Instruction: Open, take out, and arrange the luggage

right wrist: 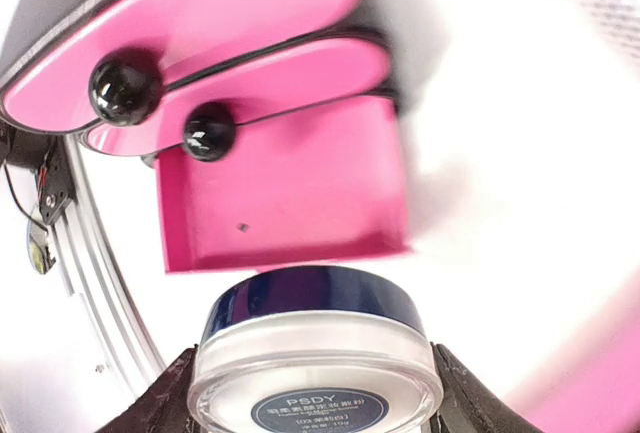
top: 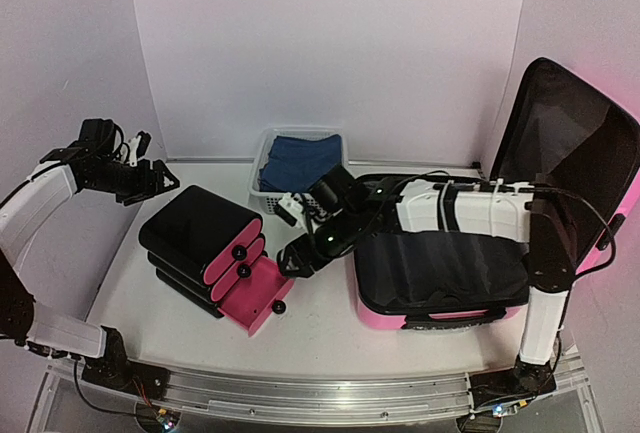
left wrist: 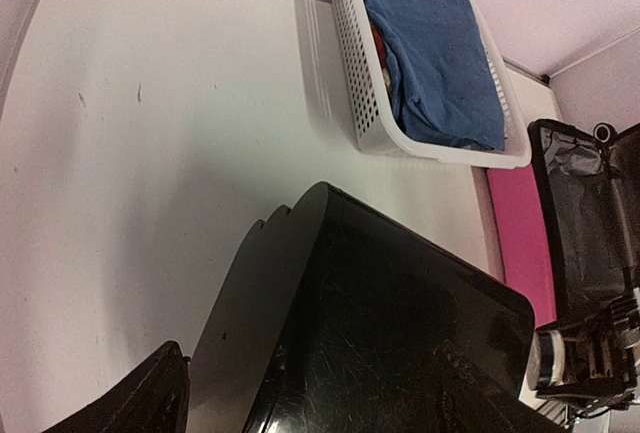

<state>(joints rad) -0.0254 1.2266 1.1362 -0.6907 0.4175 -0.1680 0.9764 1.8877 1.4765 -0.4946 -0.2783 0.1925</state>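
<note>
From above, the luggage (top: 450,268) lies along the right edge of the surface (top: 330,338). It is already unzipped, its lid leaning upright toward the right side and the black lining showing, so the opening looks done. The right arm stretches across it toward the middle, where the right hand (top: 298,258) hangs just over the pulled-out bottom drawer (top: 255,298) of a small black drawer unit (top: 195,223). A white basket (top: 262,168) at the far edge holds folded blue cloth (top: 305,158). The left hand (top: 150,178) hovers near the far left corner with nothing in it; whether it is spread or closed I cannot tell. The left wrist view shows the unit's black top, the basket and a strip of the pink case beyond. The right wrist view settles the matter: that hand is clenched on a round jar (right wrist: 315,353) with a navy band, poised above the empty pink drawer. I would say the arranging is under way. The jar is not yet set down, and I cannot make out what remains inside the case.
</note>
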